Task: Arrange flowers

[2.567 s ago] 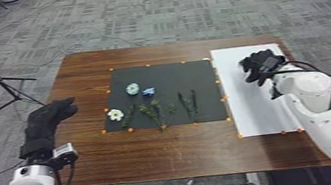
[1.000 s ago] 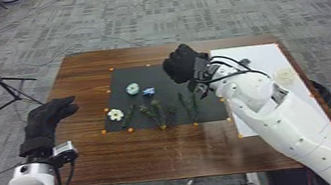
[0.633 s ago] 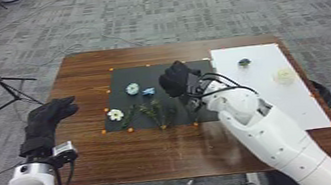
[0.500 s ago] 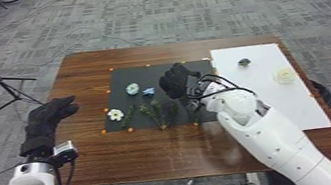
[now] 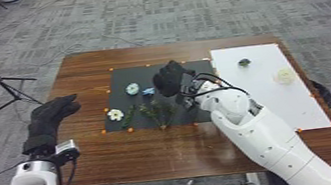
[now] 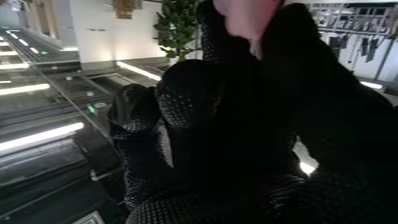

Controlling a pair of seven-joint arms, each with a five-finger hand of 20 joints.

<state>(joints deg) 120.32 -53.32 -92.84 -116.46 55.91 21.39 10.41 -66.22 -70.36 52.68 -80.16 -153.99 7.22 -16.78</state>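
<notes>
The right hand (image 5: 170,80) is gloved in black, its fingers (image 6: 190,92) curled in. A pink item (image 6: 249,19), unidentified, shows between two fingers near their tips; contact cannot be confirmed. Noted beyond the fingers: a green leafy plant (image 6: 176,27), a pale wall (image 6: 124,46) and a bright light strip (image 6: 43,137).

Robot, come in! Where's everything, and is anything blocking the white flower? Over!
Right robot hand over rectangular black mat. Left robot hand left of mat. White-petalled flower lying on mat, nothing covering it.
</notes>
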